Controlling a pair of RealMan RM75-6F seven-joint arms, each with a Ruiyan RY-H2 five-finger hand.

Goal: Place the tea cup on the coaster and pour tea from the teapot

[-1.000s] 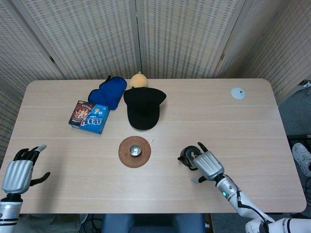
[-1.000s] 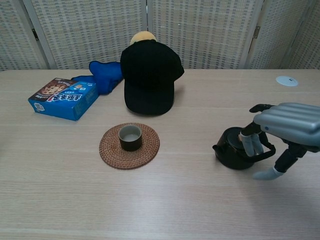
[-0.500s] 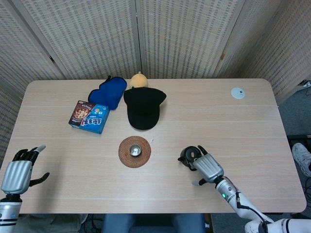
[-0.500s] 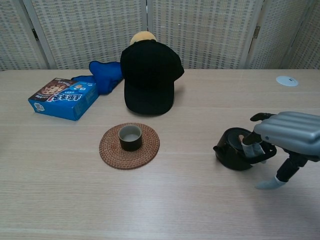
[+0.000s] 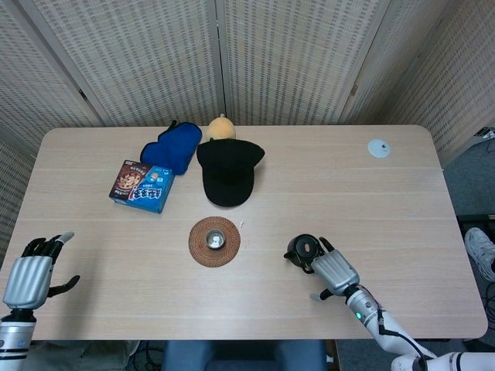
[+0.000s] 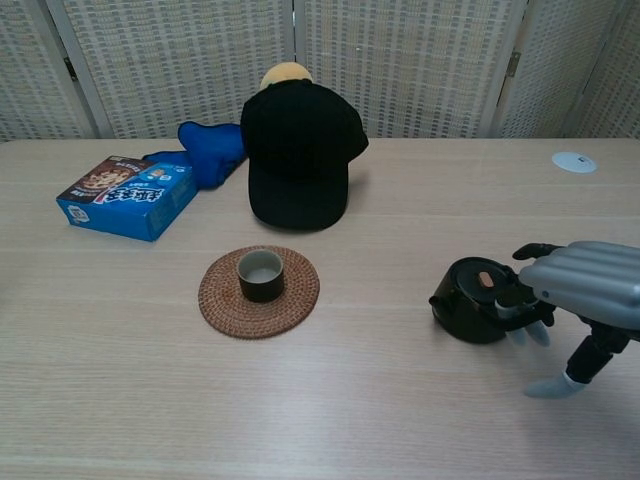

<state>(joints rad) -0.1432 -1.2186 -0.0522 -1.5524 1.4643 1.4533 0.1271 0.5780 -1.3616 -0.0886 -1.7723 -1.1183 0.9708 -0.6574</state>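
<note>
Wood table [image 5: 402,201]: we see cup [image 6: 260,275] on coaster [image 6: 300,296], teapot [image 6: 474,312] right of it. Right hand [image 6: 580,290] touches teapot, grip unclear. Left hand [image 5: 31,272] loose, empty.

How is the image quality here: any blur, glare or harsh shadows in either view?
Head view: sharp, evenly lit, no glare on the table. Chest view: also sharp; only soft shadows under the teapot and right hand.
</note>
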